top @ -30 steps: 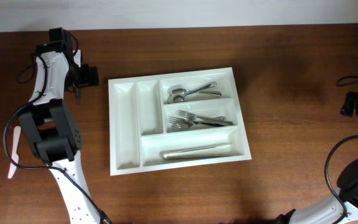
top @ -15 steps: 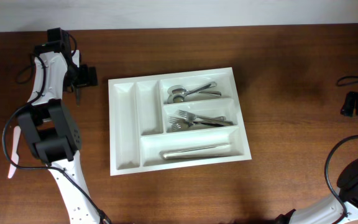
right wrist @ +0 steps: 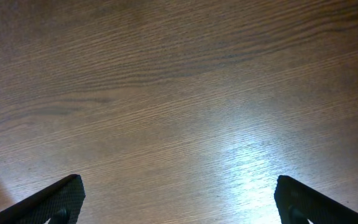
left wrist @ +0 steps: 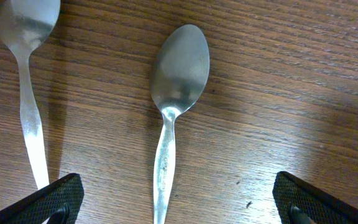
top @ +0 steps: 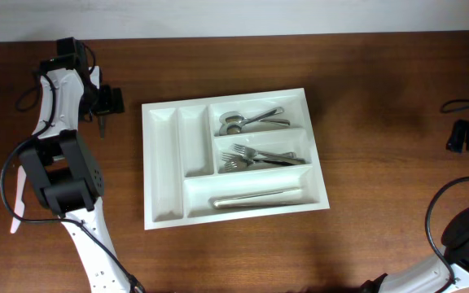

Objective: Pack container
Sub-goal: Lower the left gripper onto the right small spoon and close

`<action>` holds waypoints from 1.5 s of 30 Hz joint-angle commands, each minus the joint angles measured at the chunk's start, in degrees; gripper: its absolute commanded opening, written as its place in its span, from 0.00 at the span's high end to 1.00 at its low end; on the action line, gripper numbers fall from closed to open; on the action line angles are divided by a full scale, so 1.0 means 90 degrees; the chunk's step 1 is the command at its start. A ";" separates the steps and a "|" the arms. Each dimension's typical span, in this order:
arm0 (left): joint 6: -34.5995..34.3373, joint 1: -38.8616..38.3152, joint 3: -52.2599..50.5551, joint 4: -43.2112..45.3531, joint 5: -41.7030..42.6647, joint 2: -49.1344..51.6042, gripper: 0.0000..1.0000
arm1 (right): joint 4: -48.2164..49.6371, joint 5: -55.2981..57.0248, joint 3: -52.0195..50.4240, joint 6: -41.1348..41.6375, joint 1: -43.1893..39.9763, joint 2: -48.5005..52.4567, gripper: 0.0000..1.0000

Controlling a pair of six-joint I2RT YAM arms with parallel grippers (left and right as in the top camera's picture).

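- The container (top: 163,167), a white five-compartment tray, lies flat at the middle of the wooden table (top: 381,81), its two narrow slots on the left side.
- Tray contents: spoons (top: 251,120) in the far right compartment, forks (top: 259,157) in the middle right one, and long knives (top: 255,197) in the wide near one.
- The left gripper (top: 108,102) sits at the far left of the table, just left of the tray's far left corner and not touching it.
- In the left wrist view the jaws stand wide apart, with a fingertip (left wrist: 61,199) in each lower corner.
- A loose spoon (left wrist: 180,68) lies on the wood between those fingers, bowl pointing away, clear of both pads.
- A second spoon (left wrist: 31,118) lies beside it on the left, near the left finger.
- The right gripper (top: 466,136) is at the right table edge, well apart from the tray.
- Its jaws are also spread wide, over bare wood only, and hold nothing.
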 commanded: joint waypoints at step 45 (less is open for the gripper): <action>0.0488 0.0044 0.0007 0.0522 0.0000 0.0393 0.22 | 0.0017 -0.0034 -0.0022 0.0007 -0.0007 -0.0015 0.01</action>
